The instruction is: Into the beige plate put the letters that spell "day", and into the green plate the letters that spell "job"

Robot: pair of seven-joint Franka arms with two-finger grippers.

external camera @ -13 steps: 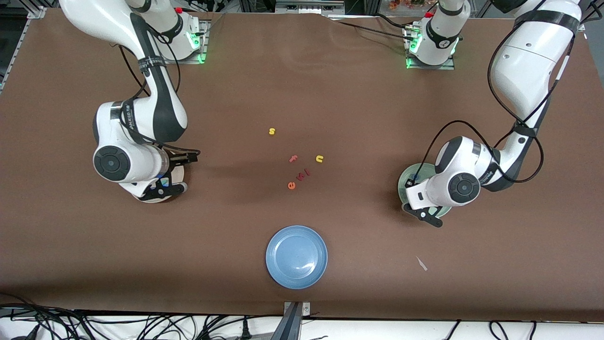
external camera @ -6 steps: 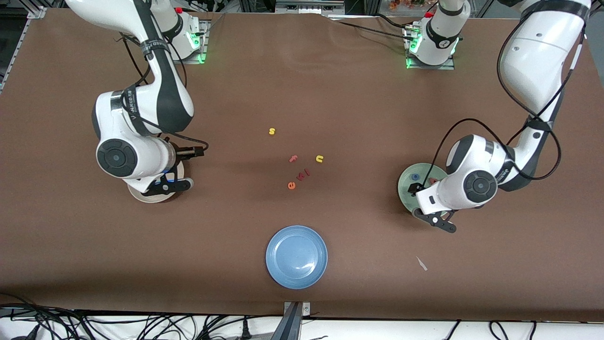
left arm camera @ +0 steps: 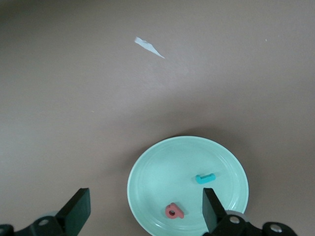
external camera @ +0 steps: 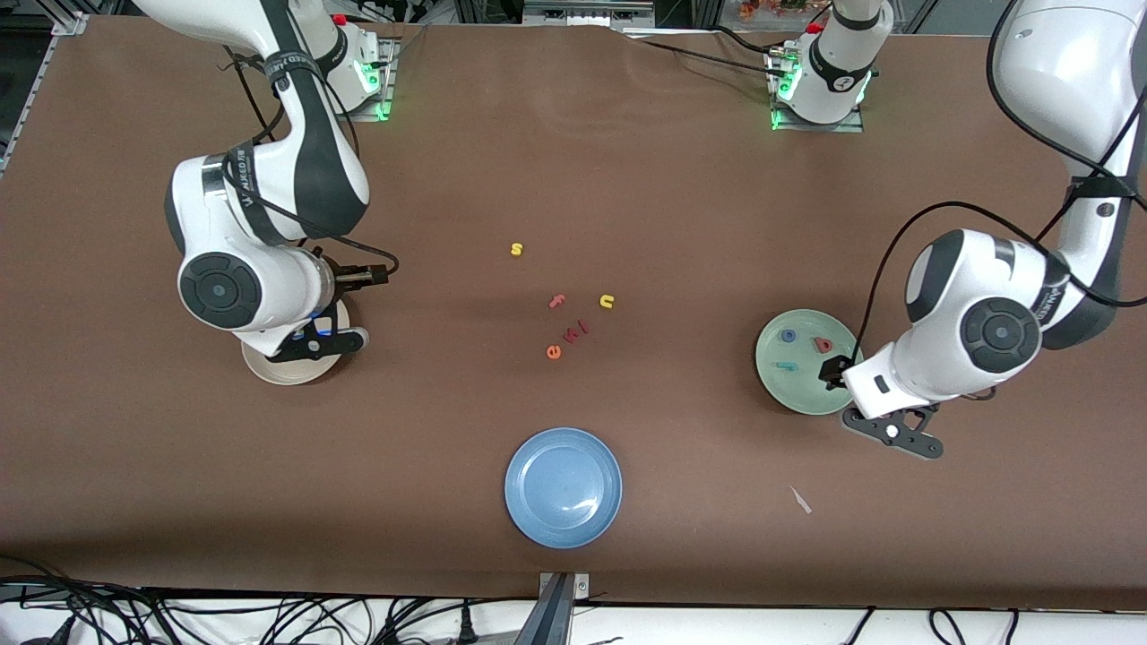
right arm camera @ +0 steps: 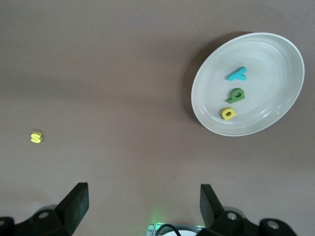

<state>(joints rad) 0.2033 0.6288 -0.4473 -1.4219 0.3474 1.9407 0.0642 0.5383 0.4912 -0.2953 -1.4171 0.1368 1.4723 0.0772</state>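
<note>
The green plate [external camera: 772, 376] holds a blue o [external camera: 789, 336], a red-pink b [external camera: 823, 345] and a teal j [external camera: 787, 365]. My left gripper [external camera: 883, 405] hangs open and empty above the plate's edge toward the left arm's end. In the left wrist view the green plate [left arm camera: 157, 172] shows the j [left arm camera: 205, 178] and the b [left arm camera: 174, 211] between the open fingers of the left gripper [left arm camera: 145, 211]. The beige plate [external camera: 278, 369] lies under my right gripper [external camera: 309, 331], which is open and empty. In the right wrist view the beige plate [right arm camera: 275, 49] carries a teal y [right arm camera: 237, 73], a green d [right arm camera: 236, 95] and a yellow a [right arm camera: 228, 113].
Loose letters lie mid-table: a yellow s [external camera: 516, 249], a pink f [external camera: 556, 301], a yellow u [external camera: 607, 301], an orange e [external camera: 554, 352] and small pink pieces [external camera: 578, 331]. A blue plate [external camera: 564, 486] sits nearer the front camera. A white scrap [external camera: 800, 500] lies near the green plate.
My left gripper opened, then rose and drew off the green plate toward the left arm's end, uncovering the three letters. The right arm lifted slightly over the beige plate.
</note>
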